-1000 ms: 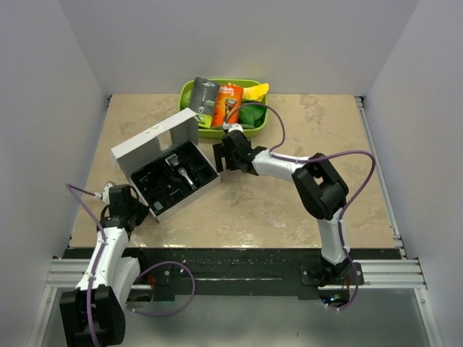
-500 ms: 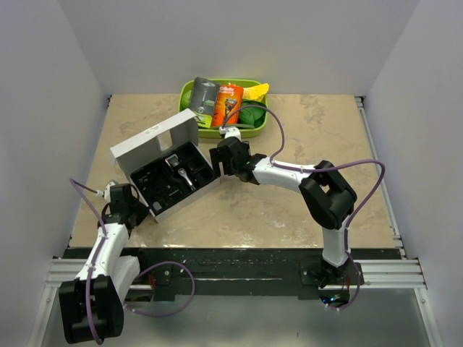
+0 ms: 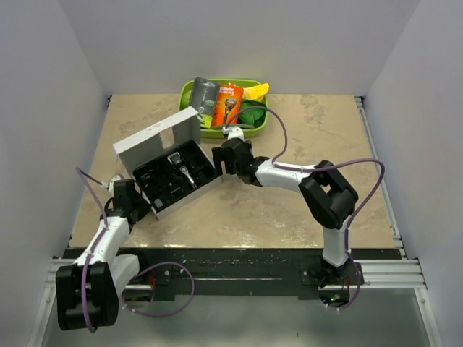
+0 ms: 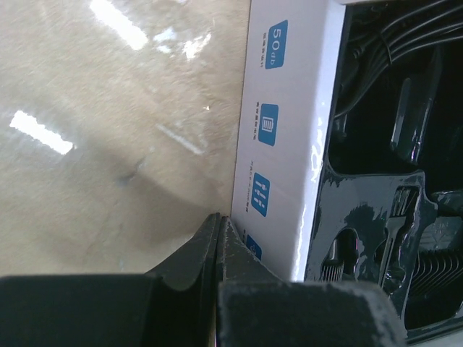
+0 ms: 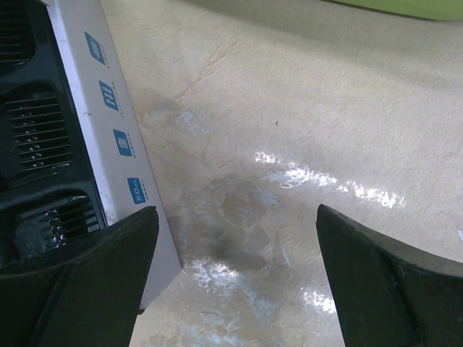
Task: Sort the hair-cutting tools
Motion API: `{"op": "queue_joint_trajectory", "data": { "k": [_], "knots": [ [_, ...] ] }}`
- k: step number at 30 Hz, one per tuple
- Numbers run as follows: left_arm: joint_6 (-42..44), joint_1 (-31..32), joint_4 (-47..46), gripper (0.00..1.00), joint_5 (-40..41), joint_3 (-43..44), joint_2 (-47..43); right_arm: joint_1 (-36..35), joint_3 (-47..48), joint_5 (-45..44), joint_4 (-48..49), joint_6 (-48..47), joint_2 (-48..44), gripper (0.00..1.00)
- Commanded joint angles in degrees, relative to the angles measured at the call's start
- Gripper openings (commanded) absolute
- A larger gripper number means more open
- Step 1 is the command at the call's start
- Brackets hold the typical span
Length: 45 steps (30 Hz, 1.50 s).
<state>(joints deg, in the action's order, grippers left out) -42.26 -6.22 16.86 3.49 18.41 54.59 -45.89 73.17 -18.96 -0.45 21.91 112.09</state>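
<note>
An open white box (image 3: 155,139) holds a black moulded insert (image 3: 173,177). The slim black clipper with the silver head (image 3: 181,167) lies in the insert. Black toothed guide combs sit in insert pockets in the right wrist view (image 5: 40,134) and the left wrist view (image 4: 434,269). I cannot pick out the small curved piece. My left gripper (image 3: 134,205) (image 4: 217,220) is shut and empty, with its tips against the box's near-left wall (image 4: 278,144). My right gripper (image 3: 221,160) (image 5: 239,249) is open and empty, low over the table beside the box's right wall (image 5: 108,123).
A green tray (image 3: 259,123) at the back middle holds the grey-and-green razor package (image 3: 204,96), the orange razor package (image 3: 228,101) and yellow and green items. Its rim shows in the right wrist view (image 5: 405,7). The box lid stands tilted back to the left.
My left gripper has stayed against the box wall. My right arm's elbow has swung right, with its gripper staying beside the box's right corner.
</note>
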Motion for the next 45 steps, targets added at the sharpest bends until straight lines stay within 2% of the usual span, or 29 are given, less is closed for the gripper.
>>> {"op": "queue_joint_trajectory", "data": {
  "k": [1,13,23,37,42,45],
  "knots": [
    [-0.6,5.3,-6.5,0.00,-7.6,1.0,4.0,-3.3,-4.7,11.1,1.0,-0.1,-1.3,0.96],
    [-0.3,17.5,-9.8,0.00,-7.3,4.1,10.2,-5.2,-15.0,11.9,4.8,1.7,-9.6,0.95],
    [3.1,27.4,-15.8,0.00,-8.2,12.0,23.3,-5.7,-21.0,11.0,5.9,2.8,-14.8,0.95],
    [8.5,30.4,-20.4,0.00,-7.0,20.9,35.7,-6.0,-29.2,10.6,8.0,5.5,-20.8,0.95],
    [9.7,30.4,-17.7,0.00,-5.4,23.9,36.6,-6.1,-29.6,7.6,4.5,5.2,-25.1,0.95],
    [10.8,30.4,-14.3,0.00,-1.2,25.4,35.1,-6.1,-29.2,3.6,0.6,5.2,-30.0,0.96]
  ]
}}
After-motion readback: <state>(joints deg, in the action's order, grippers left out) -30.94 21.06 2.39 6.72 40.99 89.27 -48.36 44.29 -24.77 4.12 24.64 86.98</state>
